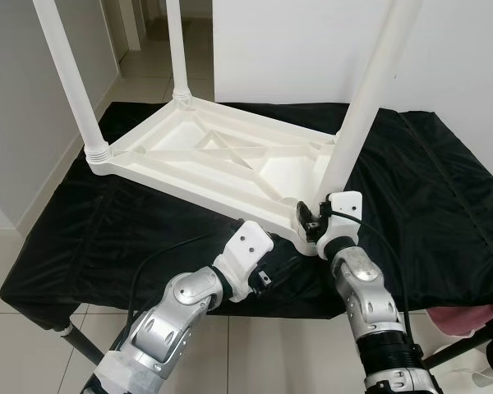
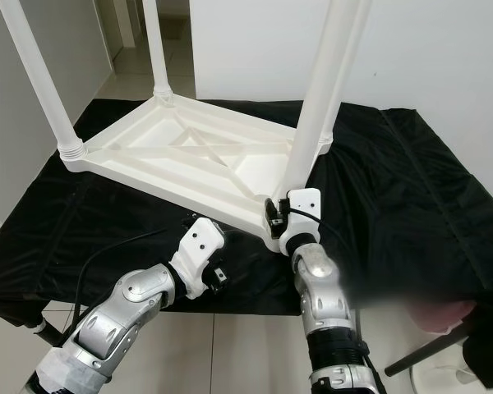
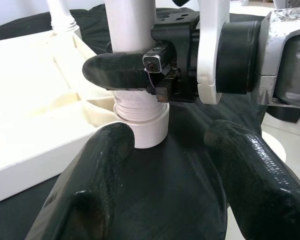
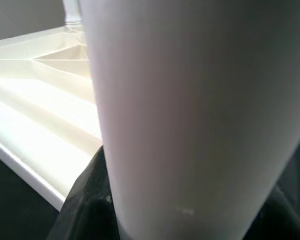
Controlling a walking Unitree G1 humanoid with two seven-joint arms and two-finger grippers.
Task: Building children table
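A black cloth (image 1: 444, 197) covered the work table, with white walls and pale floor tiles beyond it. On it the white tabletop (image 1: 205, 156) lay upside down, well along: you could see four legs standing in its corner sockets.

Your right gripper (image 1: 316, 220) was clenched around the base of the near leg (image 1: 368, 90), just above its threaded collar, which sat in the corner socket (image 3: 149, 127) directly below the fingers. Whether that thread was fully home, I could not tell; my guess is you were seating or tightening it.

Your left gripper (image 3: 165, 175) hung released, fingers spread and empty, on the near side of that same corner, just short of the socket.

The fourth corner lay behind the near leg, so its own leg was partly hidden; flipping the table upright was still ahead.
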